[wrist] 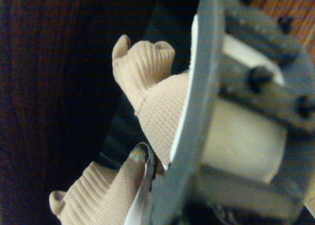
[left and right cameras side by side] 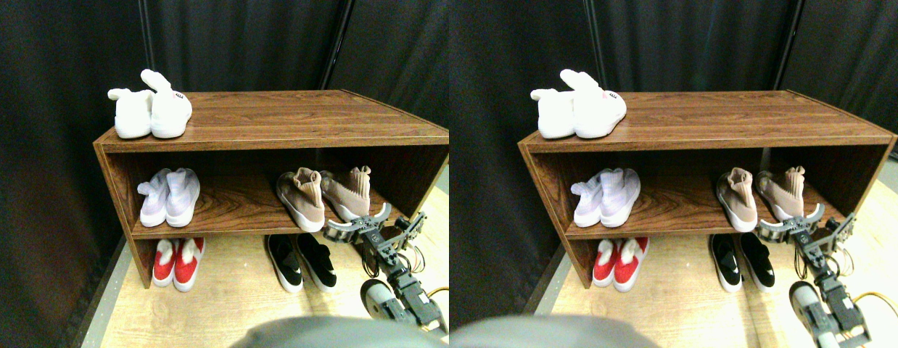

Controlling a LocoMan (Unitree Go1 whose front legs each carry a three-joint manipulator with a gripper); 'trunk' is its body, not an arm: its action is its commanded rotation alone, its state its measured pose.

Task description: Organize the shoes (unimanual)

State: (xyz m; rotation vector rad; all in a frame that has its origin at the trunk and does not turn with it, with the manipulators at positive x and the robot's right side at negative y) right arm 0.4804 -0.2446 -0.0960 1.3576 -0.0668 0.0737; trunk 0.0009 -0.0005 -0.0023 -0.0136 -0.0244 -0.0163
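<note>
The two tan knit sneakers [left and right cameras side by side: 322, 196] sit skewed on the middle shelf [left and right cameras side by side: 231, 210] of the wooden rack, right side. The right pincer [left and right cameras side by side: 358, 223], jaws spread apart, stands at the right sneaker's toe, seemingly mid-way through straightening this pair; next it should nudge that shoe parallel to its mate. Five pairs in all: white [left and right cameras side by side: 151, 109] on top, lavender [left and right cameras side by side: 170, 197], tan, red [left and right cameras side by side: 177, 262], black [left and right cameras side by side: 302, 261].
</note>
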